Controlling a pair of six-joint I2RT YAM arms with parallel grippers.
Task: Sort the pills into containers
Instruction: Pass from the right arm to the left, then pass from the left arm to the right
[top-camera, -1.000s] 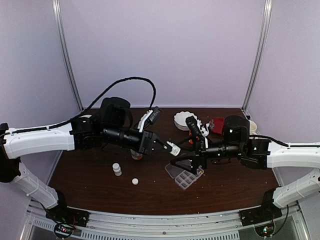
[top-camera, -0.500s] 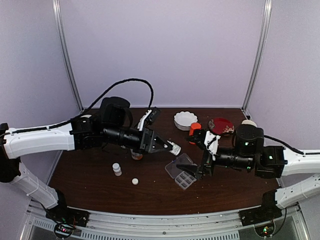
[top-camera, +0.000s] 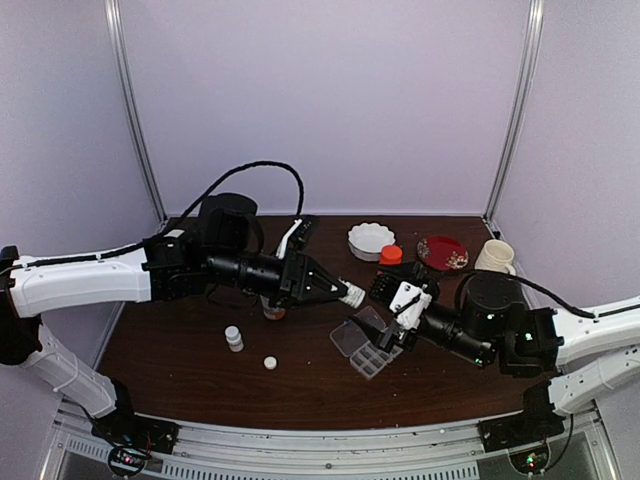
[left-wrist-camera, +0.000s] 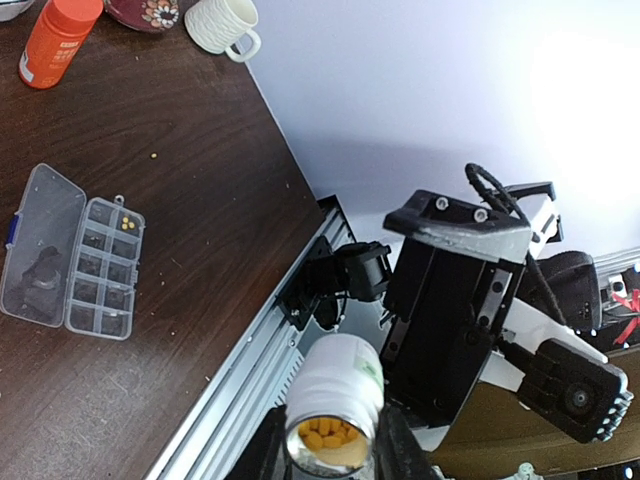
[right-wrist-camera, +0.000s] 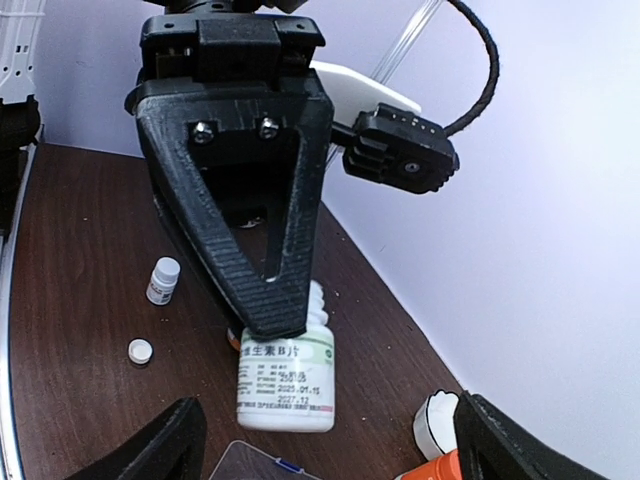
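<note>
**Top view.** Shows the left hand (top-camera: 338, 292) clamped on a white labelled bottle (top-camera: 351, 295) over the middle of the tabletop (top-camera: 190, 385), bottle lying roughly level. Shows the right hand (top-camera: 378, 312) just right of that bottle, jaws spread wide and gripping nothing, above the far part of the clear pill box (top-camera: 372, 358); cannot tell whether it touches the box. Places the pill box toward the tabletop's near edge, somewhat right of middle, lid swung open beside the cells.

**Left wrist view.** Looks straight into the bottle's uncapped mouth, filled with yellow-orange pills (left-wrist-camera: 330, 435), with dark fingers (left-wrist-camera: 268, 452) pressed against either side of the neck. Shows a few more pills in one corner cell (left-wrist-camera: 127, 224) of the box, on the side away from the lid; contents of the other cells too small to judge.

**Right wrist view.** Frames the left hand's triangular finger laid over the bottle's neck, label facing the camera. Shows the right hand's own fingers (right-wrist-camera: 175, 440) at the lower corners, well apart.

**Surroundings.** Along the far edge, from middle to far right corner: white scalloped bowl (top-camera: 370, 240), orange bottle (top-camera: 390, 256), red plate (top-camera: 442, 252), cream mug (top-camera: 495, 257). Toward the near edge, left of middle: small white bottle (top-camera: 234, 338), upright, and a white cap (top-camera: 269, 363) near it.
</note>
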